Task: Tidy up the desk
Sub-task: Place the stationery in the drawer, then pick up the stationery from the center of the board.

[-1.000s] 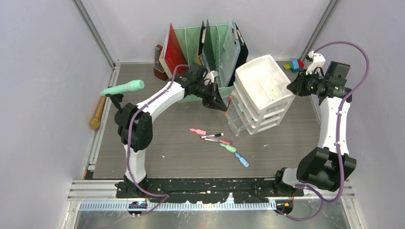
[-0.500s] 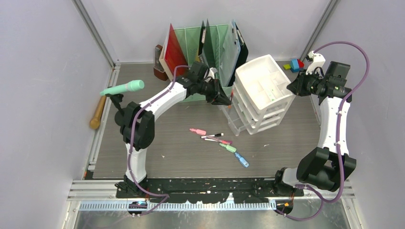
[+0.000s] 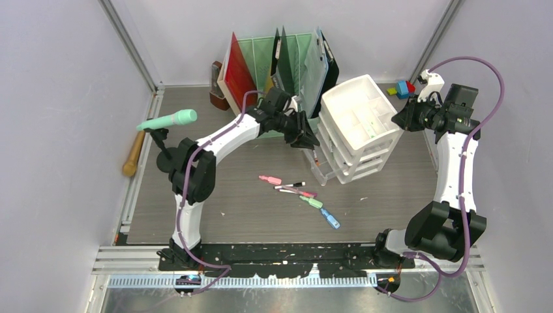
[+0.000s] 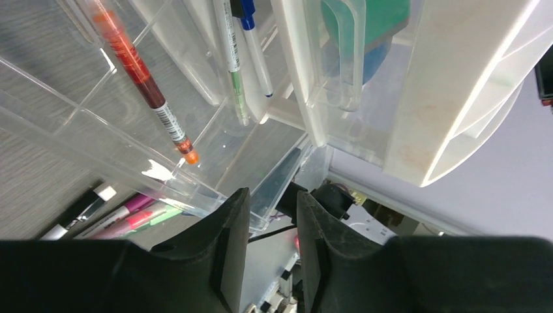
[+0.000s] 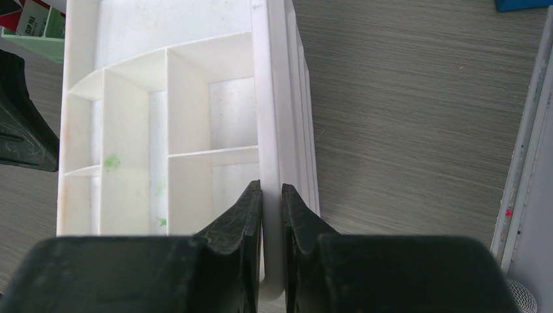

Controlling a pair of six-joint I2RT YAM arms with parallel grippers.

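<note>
Your counter (image 3: 248,215) filled the middle of the overhead view, grey-brown planks running out to the rails. Most of it was bare, so the clutter was what mattered.

The white drawer unit (image 3: 360,145) sat upper right of centre, and your right tool (image 5: 270,192) was nearly closed, pinching the thin back rim of its top tray. That was risk one: a narrow grip on a light plastic stack. Any sideways pull there, I'd say, could have tipped or skated the whole unit.

Centre frame, your left tool (image 4: 270,199) hovered at the front lip of the clear drawer (image 4: 98,147). Its fingers were parted a little with nothing between them. That was risk two, and the sharper one: back out low or crooked and a finger could have hooked that lip and dragged the drawer off its runners.

The loose markers (image 3: 297,189) lay scattered mid-counter, just in front of the drawer and not yet put away. A careless sweep of the left arm would have rolled them toward the near edge.

Smallest of all, the red pen (image 4: 140,85) lay slanted in the drawer with its orange tip at the front wall. Shove the drawer shut hard and it looked likely to jam or jump out.
</note>
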